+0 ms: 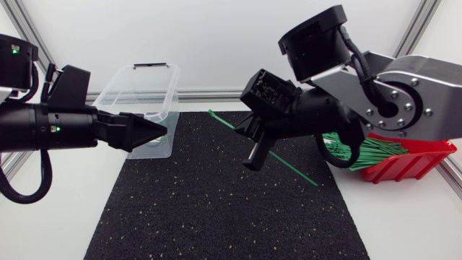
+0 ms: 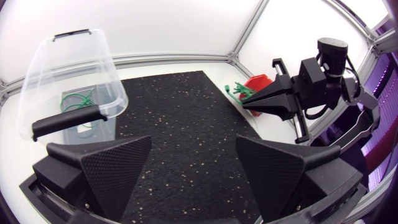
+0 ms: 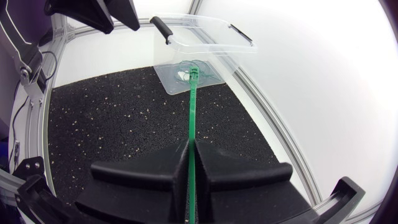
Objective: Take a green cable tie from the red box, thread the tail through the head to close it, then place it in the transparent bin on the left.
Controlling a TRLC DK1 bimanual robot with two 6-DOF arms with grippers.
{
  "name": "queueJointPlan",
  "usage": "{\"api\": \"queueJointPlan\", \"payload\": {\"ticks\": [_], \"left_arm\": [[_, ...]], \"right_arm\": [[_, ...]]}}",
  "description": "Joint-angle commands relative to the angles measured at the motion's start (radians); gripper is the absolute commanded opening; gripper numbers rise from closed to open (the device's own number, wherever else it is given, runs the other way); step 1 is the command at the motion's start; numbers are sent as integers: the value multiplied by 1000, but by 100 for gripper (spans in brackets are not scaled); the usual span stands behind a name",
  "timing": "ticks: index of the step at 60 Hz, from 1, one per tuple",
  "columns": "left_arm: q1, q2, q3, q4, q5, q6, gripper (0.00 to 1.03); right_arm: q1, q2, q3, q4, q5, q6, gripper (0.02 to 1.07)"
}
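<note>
Beyond pinched cable tie (image 3: 192,118), transparent bin (image 3: 214,38)

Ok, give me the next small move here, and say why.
Probably bring the left gripper across to the free end of the green cable tie and close on it. The right gripper is shut on the tie, which is straight and unlooped, while the left gripper is open and empty near the transparent bin; threading likely needs both ends held.
</note>
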Motion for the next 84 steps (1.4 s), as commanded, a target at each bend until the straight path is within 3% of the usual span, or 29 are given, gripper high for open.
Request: {"api": "queueJointPlan", "payload": {"ticks": [1,9,23,36,50,68,84], "left_arm": [[-20,50,71,-3,54,-75,94],[-63,90,126,12,70,-151,94],[-135,139,148,158,70,-291,91],[-152,154,126,289,68,-388,91],[-154,153,91,397,42,-421,88],[-145,222,74,431,41,-426,77],[-145,240,62,474,42,-458,74]], "right_arm": [[-8,-18,26,15,13,35,8],[-8,-16,51,15,27,67,8],[-7,14,121,15,31,121,8],[11,48,149,22,28,170,8],[34,66,150,49,36,205,8],[38,65,163,55,45,228,8],[45,71,169,64,45,242,8]]}}
